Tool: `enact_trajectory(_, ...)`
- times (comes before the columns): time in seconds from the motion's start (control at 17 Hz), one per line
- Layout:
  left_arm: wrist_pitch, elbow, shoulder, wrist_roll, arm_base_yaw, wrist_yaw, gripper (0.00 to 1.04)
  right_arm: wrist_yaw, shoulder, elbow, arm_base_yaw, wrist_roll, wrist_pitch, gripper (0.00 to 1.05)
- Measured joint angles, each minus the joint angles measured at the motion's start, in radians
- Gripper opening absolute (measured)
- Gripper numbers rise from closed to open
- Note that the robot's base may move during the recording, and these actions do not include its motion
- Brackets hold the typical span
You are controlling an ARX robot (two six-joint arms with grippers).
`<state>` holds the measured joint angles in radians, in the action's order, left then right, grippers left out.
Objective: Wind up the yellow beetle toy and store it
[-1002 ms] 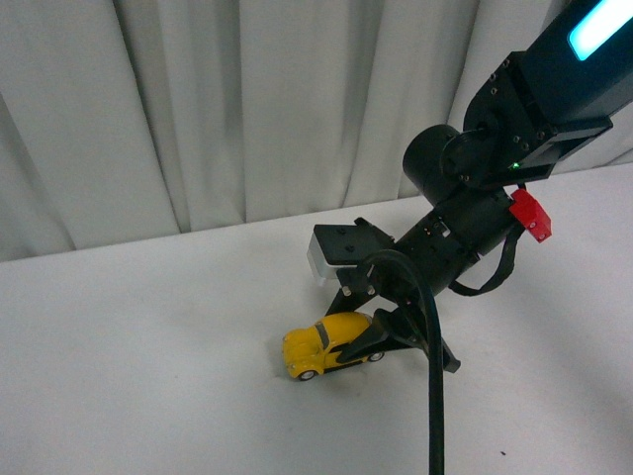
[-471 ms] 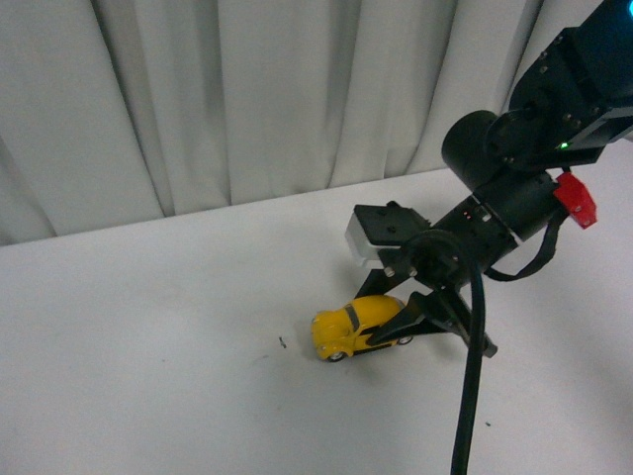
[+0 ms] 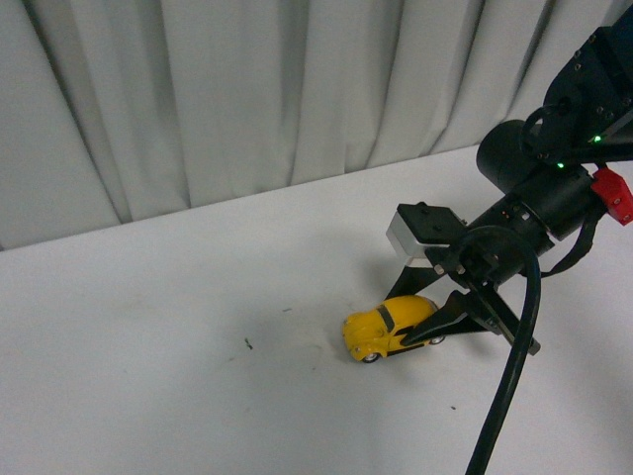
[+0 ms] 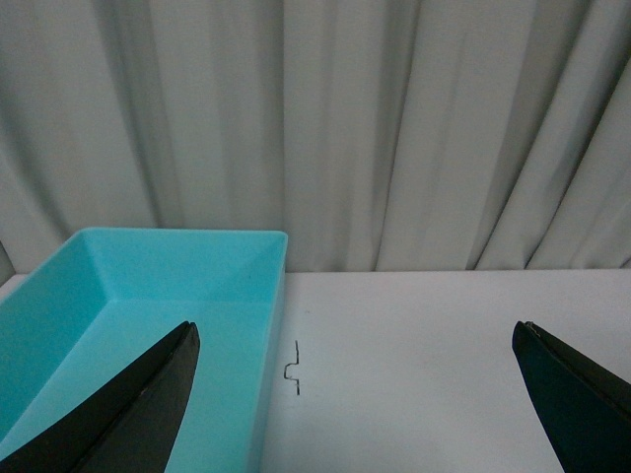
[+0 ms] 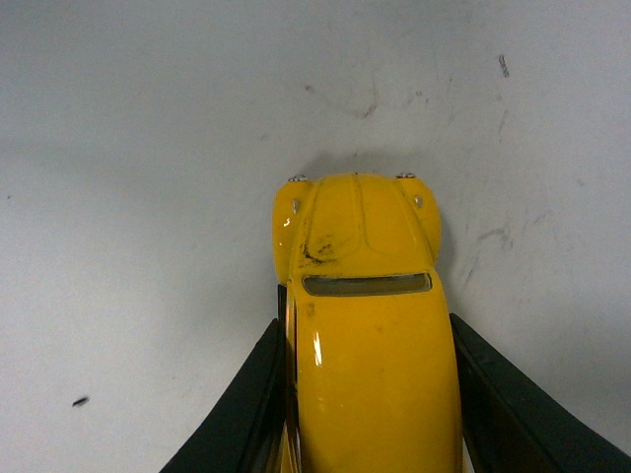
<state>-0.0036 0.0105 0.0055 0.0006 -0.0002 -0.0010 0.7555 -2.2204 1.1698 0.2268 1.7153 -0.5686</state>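
Observation:
The yellow beetle toy (image 3: 389, 325) rests with its wheels on the white table, nose pointing left. My right gripper (image 3: 427, 322) is shut on the yellow beetle toy at its rear half. In the right wrist view the toy (image 5: 363, 325) fills the space between the two black fingers (image 5: 246, 404), which press against both its sides. My left gripper (image 4: 355, 340) is open, with the turquoise bin's right side, a small bent wire and bare table showing between its fingertips (image 4: 148, 394); it does not show in the front view.
A turquoise bin (image 4: 59, 325) lies on the table in the left wrist view, beside one left finger. A small bent wire (image 4: 292, 368) lies next to the bin. Grey curtains (image 3: 247, 89) hang behind the table's far edge.
The right arm and the toy have shifted to the right in the front view, with the gripper still shut on the toy. The curtain and table have shifted too, so the camera has turned.

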Motion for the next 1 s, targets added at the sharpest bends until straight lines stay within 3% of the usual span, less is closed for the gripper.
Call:
enact_trajectory(0.41,0.0,0.0,0.0,0.0,0.0,0.0,0.98,-0.026,0.014,-0.006,0.085,0.035,-0.099,0.44)
enact_trajectory(0.47,0.0,0.0,0.0,0.0,0.0,0.0,0.98,-0.078,0.013,0.0,0.088,0.032,-0.112,0.56)
enact_trajectory(0.71,0.0,0.0,0.0,0.0,0.0,0.0,0.98,-0.079,-0.001,-0.003,0.102,0.033,-0.111,0.95)
enact_trajectory(0.77,0.0,0.0,0.0,0.0,0.0,0.0,0.98,-0.077,-0.001,-0.004,0.101,0.032,-0.106,1.0)
enact_trajectory(1.0,0.0,0.0,0.0,0.0,0.0,0.0,0.98,-0.072,-0.001,-0.005,0.101,0.032,-0.092,0.98)
